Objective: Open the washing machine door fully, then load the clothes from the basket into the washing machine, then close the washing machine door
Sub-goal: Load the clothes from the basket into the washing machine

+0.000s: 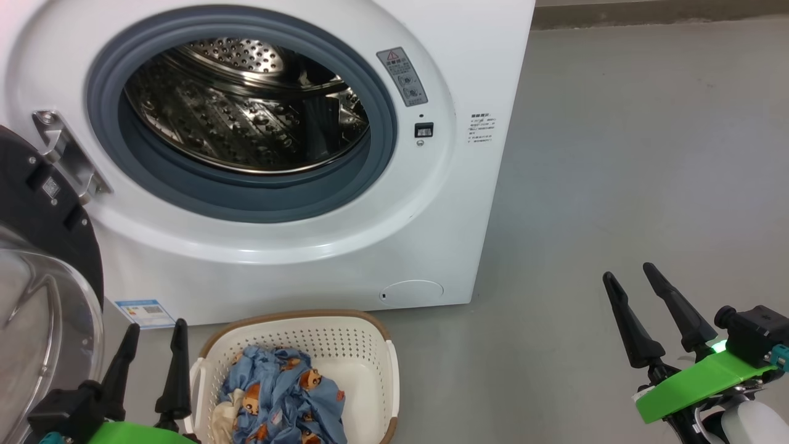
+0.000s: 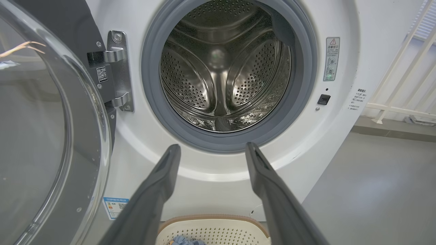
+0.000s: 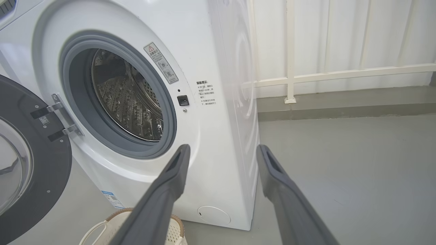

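One boxy white washing machine point(image 1: 296, 265) stands on the smooth grey floor point(image 1: 616, 154). Its round glossy black door point(image 1: 43, 203), with a bulging clear glass bowl, hangs open at the left, baring one perforated steel drum point(image 1: 246, 117) inside one grey rubber gasket point(image 1: 246, 197). Just near it sits one cream perforated basket point(image 1: 363, 345), brown-rimmed, holding crumpled blue bear-print clothes point(image 1: 290, 394). The left hand point(image 1: 156, 327) and right hand point(image 1: 629, 273) each have two tapered dark fingers spread apart, holding nothing.
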`<state>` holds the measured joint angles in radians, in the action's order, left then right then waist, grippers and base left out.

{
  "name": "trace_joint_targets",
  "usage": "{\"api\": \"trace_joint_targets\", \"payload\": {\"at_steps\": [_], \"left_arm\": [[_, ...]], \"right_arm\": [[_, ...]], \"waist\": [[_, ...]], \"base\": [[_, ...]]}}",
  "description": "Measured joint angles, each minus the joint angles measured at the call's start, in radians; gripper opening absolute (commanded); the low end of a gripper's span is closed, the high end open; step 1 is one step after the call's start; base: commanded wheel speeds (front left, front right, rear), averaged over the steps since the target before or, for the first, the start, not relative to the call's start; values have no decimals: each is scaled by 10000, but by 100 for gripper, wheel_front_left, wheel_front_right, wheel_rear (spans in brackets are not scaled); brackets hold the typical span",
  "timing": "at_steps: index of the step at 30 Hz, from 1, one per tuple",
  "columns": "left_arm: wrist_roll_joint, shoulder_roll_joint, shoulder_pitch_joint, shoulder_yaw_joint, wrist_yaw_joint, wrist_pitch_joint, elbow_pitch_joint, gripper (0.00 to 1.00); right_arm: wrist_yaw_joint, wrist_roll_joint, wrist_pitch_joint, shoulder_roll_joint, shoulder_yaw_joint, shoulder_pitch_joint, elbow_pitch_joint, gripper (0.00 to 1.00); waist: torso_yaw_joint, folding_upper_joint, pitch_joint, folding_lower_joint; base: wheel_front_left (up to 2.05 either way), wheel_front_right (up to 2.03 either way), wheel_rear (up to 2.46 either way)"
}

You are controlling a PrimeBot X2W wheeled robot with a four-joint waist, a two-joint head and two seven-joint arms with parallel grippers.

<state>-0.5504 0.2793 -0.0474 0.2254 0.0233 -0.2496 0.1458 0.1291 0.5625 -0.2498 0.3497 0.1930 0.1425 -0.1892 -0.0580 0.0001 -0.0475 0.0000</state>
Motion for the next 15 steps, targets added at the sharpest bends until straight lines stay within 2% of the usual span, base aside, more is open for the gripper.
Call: {"api": "trace_joint_targets", "payload": {"at_steps": [15], "left_arm": [[0, 19, -249, 10, 84, 0, 190, 100]], "right_arm": [[0, 0, 0, -4, -59, 71, 54, 100]], "waist": [[-22, 0, -433, 0]], "base": [[0, 0, 0]]}}
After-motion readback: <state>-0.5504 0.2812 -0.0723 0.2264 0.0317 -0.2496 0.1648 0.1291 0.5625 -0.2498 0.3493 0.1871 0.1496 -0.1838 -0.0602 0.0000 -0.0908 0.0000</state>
